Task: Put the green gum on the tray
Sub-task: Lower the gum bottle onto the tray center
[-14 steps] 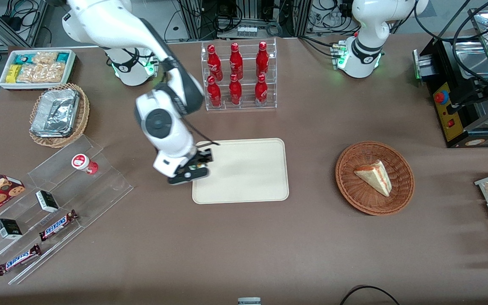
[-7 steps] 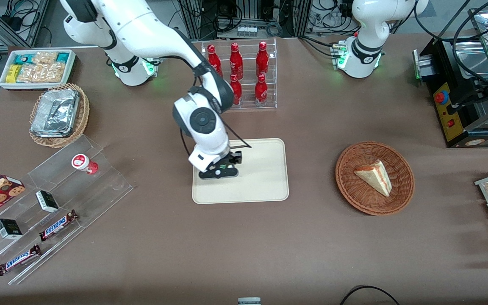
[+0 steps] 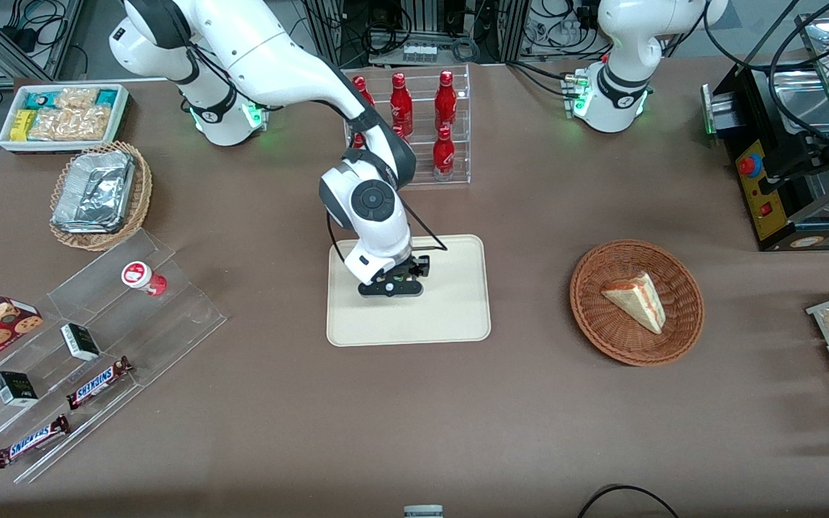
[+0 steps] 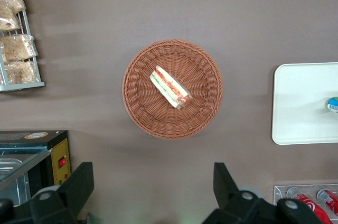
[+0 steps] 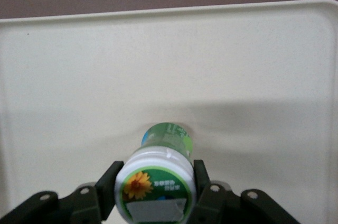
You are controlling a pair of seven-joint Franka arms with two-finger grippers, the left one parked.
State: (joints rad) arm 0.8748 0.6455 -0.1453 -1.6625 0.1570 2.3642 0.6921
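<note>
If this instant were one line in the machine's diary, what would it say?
phase: placing | pincer: shut on green gum, over tray | release: not yet

Chocolate bars (image 3: 100, 381): we read "SNICKERS" on both wrappers, which lie on the clear stepped stand (image 3: 134, 316).
Green gum (image 5: 156, 184): the lid label has a yellow flower; we cannot read its small text.

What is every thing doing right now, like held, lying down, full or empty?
green gum: held in the hand, over the tray, lid toward the wrist camera.
hand: shut on the green gum, above the tray.
tray: flat on the table, nothing resting on it.
red gum: standing upright on the clear stand.
wicker basket: holds one sandwich wedge.
bottle rack: red bottles standing upright.
</note>
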